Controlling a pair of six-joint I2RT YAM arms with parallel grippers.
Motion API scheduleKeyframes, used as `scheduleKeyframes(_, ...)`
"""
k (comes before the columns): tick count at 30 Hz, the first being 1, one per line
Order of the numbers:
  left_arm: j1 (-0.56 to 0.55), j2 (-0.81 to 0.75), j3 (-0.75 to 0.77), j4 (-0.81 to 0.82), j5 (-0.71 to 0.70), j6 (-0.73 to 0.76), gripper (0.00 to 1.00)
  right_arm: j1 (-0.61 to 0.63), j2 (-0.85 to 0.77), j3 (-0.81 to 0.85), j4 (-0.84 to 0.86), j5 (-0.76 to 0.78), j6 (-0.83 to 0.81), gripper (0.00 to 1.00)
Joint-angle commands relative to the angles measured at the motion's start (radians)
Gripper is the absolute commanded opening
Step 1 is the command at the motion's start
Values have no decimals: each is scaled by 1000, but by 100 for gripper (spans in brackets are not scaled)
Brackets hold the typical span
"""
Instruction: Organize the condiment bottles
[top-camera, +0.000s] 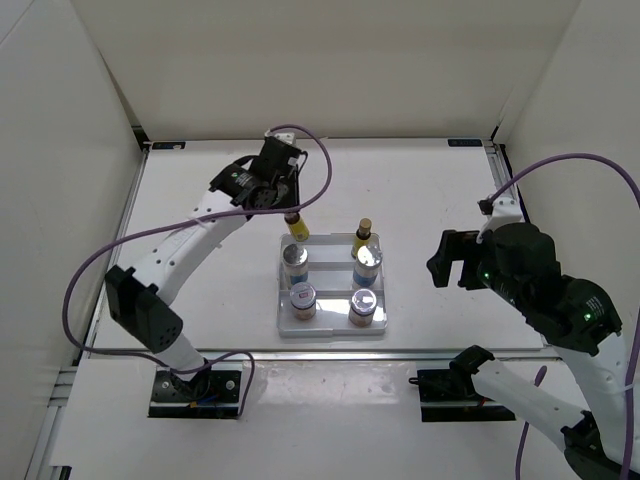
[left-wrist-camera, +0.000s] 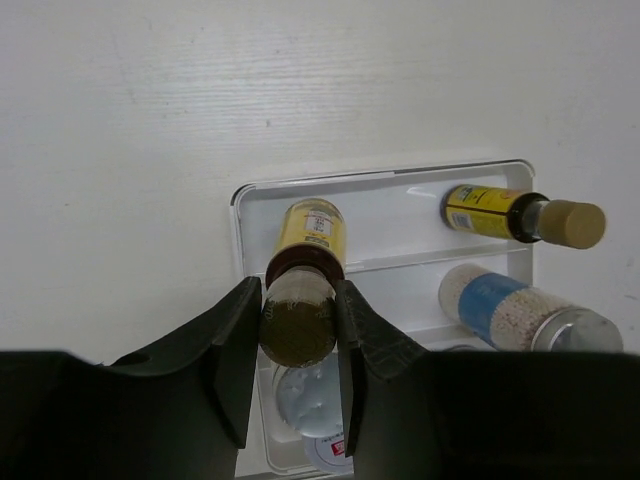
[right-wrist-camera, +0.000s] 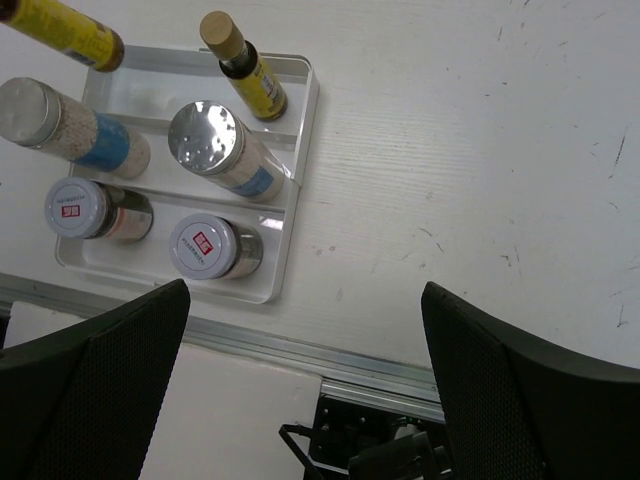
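My left gripper is shut on the cap of a slim amber bottle and holds it over the back left corner of the white stepped tray. In the top view that bottle hangs at the tray's back edge. The second amber bottle stands at the back right. Two silver-lidded blue-labelled jars stand on the middle step. Two squat jars with red-marked lids stand in front. My right gripper is open and empty, right of the tray.
White walls enclose the table on three sides. A metal rail runs along the near table edge. Purple cables loop from both arms.
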Motion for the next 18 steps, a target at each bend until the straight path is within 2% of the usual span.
scheduleKeyframes(1, -8, 54, 24, 31, -32, -15, 11, -2, -12, 12, -24, 11, 2, 100)
scheduleKeyframes(11, -27, 175, 15, 58, -98, -15, 11, -2, -21, 33, -54, 11, 2, 100)
scheduleKeyframes(13, -27, 195, 15, 58, -98, -24, 17, -2, -21, 33, -64, 11, 2, 100)
scheduleKeyframes(16, -36, 195, 15, 58, -107, -24, 48, -2, 4, 33, -76, 12, 26, 100)
scheduleKeyframes(17, -45, 181, 6, 58, -120, -24, 65, -2, 17, 33, -85, 12, 26, 100)
scheduleKeyframes(18, -45, 181, 6, 58, -120, -24, 74, -2, 18, 33, -85, 12, 26, 100)
